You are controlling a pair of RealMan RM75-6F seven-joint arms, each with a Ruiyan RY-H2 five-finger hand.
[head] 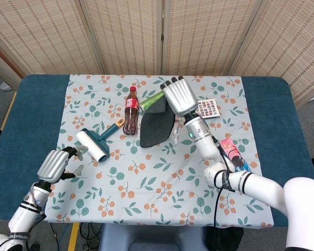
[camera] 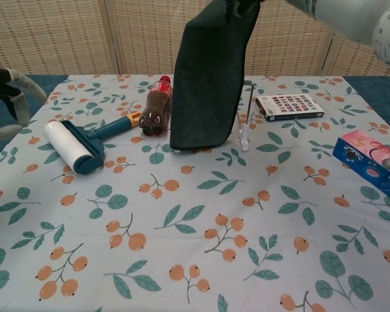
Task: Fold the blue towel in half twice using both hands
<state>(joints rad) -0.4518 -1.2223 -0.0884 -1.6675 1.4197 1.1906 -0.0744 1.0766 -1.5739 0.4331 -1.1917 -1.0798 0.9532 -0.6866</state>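
Right hand [head: 179, 95] grips the towel [head: 156, 127] by its top, hanging lengthwise over the worktop [head: 146, 178] with its hem touching, while the left hand [head: 55, 165] waits empty, fingers loosely apart, well off.

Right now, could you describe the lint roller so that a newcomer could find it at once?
Start at the floral tablecloth; on its left side lies the lint roller, left of the cola bottle. It alone has a white drum on a teal handle.

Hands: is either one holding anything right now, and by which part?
The right hand grips the dark blue-grey cloth towel by its top edge, so that it hangs down. The left hand holds nothing.
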